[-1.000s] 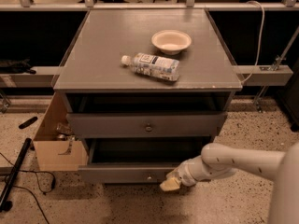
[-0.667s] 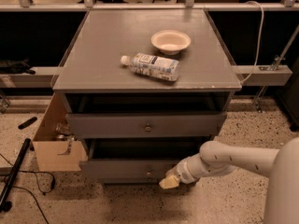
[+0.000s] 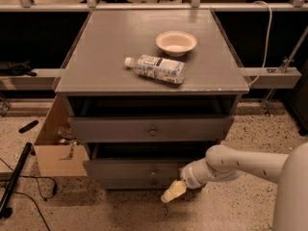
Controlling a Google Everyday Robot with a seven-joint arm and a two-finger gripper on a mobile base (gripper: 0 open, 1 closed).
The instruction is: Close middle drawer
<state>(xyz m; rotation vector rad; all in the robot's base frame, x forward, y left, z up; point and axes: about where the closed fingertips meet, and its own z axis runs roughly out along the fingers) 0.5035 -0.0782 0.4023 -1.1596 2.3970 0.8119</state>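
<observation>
While the hand [image 3: 173, 192], open or closed I cannot tell, hangs low by the partly-open middle drawer [image 3: 130, 169], its push could slip under the front panel, or a shove could roll the plastic bottle [image 3: 156, 69] on the tabletop [image 3: 96, 57].

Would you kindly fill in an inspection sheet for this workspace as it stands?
Surface: grey tabletop, bearing a bowl and a bottle lying on its side.
Job's things: middle drawer partly out; upper drawer front also protrudes.
Clutter: open cardboard box left of the cabinet.
Gripper: gripper low at the middle drawer's front, right of its knob.
Cables: white cable at right; black cable on floor.
Surroundings: speckled floor.
</observation>
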